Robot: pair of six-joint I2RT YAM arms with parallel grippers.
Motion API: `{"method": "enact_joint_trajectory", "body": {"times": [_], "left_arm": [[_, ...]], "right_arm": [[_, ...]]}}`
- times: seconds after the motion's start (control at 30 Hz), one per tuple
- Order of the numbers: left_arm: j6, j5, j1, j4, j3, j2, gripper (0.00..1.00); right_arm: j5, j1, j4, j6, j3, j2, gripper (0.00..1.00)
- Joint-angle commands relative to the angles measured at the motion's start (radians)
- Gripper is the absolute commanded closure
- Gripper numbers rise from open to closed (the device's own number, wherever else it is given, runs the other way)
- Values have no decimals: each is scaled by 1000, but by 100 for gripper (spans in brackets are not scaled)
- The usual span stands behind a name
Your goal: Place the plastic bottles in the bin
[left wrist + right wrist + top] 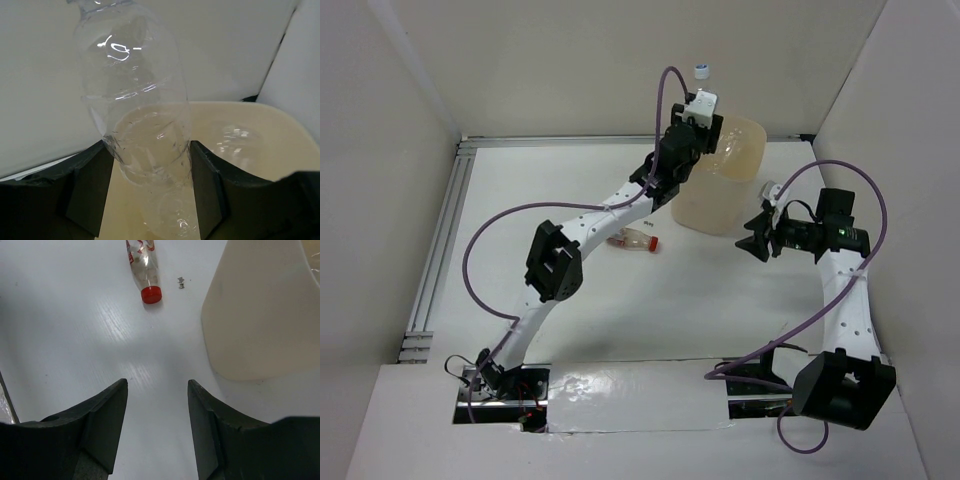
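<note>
My left gripper (710,122) is shut on a clear crinkled plastic bottle (134,105) and holds it upright over the near left rim of the cream bin (732,190). The bottle's white-blue cap (702,72) sticks up above the gripper. The left wrist view looks into the bin (280,130), where another clear bottle (232,142) lies. A short bottle with a red cap (636,241) lies on the table left of the bin; it also shows in the right wrist view (144,265). My right gripper (758,236) is open and empty, just right of the bin (260,315).
White walls enclose the table on three sides. An aluminium rail (440,240) runs along the left edge. A small speck of debris (181,282) lies between the red-capped bottle and the bin.
</note>
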Motion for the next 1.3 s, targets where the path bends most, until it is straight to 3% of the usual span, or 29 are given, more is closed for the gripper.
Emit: {"method": "enact_joint_trajectory", "body": {"times": [0.0, 0.1, 0.17, 0.2, 0.23, 0.33, 0.5, 0.63, 0.73, 0.77, 0.9, 1.07, 1.27], "left_arm": [[164, -68, 14, 130, 3, -31, 86], [173, -57, 23, 119, -17, -31, 64], [150, -40, 32, 96, -48, -44, 45], [140, -31, 32, 87, -62, -44, 38], [124, -13, 32, 87, -72, -56, 24], [94, 55, 32, 76, -56, -76, 0], [48, 125, 23, 67, 50, -96, 0], [64, 138, -15, 133, 6, -217, 0], [145, 100, -79, 264, -168, -353, 0], [173, 78, -92, 309, -236, -466, 0], [137, 29, -78, 389, -630, -700, 0], [14, -17, -30, 393, -862, -855, 0], [-71, -48, -7, 305, -1066, -1008, 1]], "right_arm": [[-22, -3, -40, -19, -13, -19, 41], [-22, -3, -31, -9, -13, -19, 25], [-22, -3, -31, -9, -4, -10, 0], [-22, -3, -31, -9, -4, -10, 0], [-22, -3, -31, -22, -4, -10, 0], [-13, -3, -31, -35, 6, -10, 0], [-68, -3, -61, -165, 6, 10, 0], [-68, 70, -100, -409, -7, 19, 0], [16, 197, -1, -449, -36, 19, 3], [63, 236, 24, -449, -45, 19, 4], [156, 446, 168, -347, -33, 93, 10], [202, 520, 264, -242, 2, 156, 13], [257, 557, 438, -72, -82, 118, 10]]}}
